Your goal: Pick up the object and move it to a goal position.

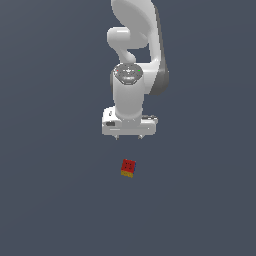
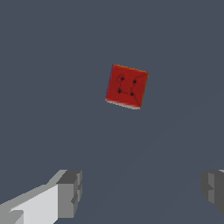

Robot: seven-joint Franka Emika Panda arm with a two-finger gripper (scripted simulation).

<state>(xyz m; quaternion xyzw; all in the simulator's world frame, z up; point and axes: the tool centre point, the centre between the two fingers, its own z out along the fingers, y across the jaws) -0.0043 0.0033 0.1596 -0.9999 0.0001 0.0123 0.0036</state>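
Observation:
The object (image 1: 128,167) is a tiny cube lying on the dark grey floor, red face with dark dots up and a yellow-orange side showing. In the wrist view the object (image 2: 127,86) shows its red dotted top, turned slightly askew. My white gripper (image 1: 128,136) hangs above the floor, just behind the cube in the exterior view and not touching it. Its fingers (image 2: 70,192) stand wide apart with nothing between them, so my gripper (image 2: 142,189) is open.
The white arm (image 1: 135,50) rises behind the gripper toward the top of the exterior view. All around is plain dark grey floor (image 1: 50,200).

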